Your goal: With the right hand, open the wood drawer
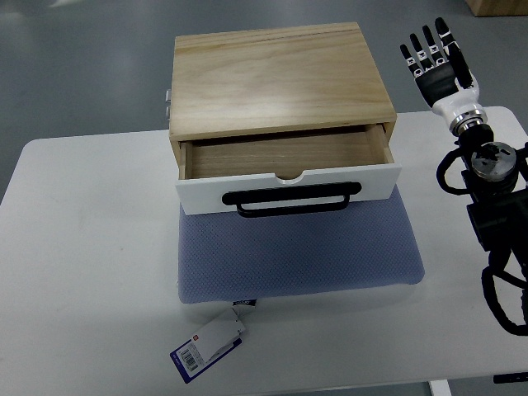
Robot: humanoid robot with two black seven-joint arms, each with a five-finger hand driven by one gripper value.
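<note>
A light wooden box [280, 78] stands on a blue-grey cushion [301, 252] on the white table. Its drawer [289, 165] is pulled out toward me, showing an empty wooden inside. The drawer has a white front panel with a black handle [293, 200]. My right hand [436, 56] is raised at the upper right, well clear of the box, fingers spread and holding nothing. Its arm [495, 206] comes in along the right edge. The left arm does not show.
The white table [82, 272] extends left of and in front of the cushion. A white and blue label tag [208, 346] lies on it near the front edge. Grey floor lies beyond the table's far edge.
</note>
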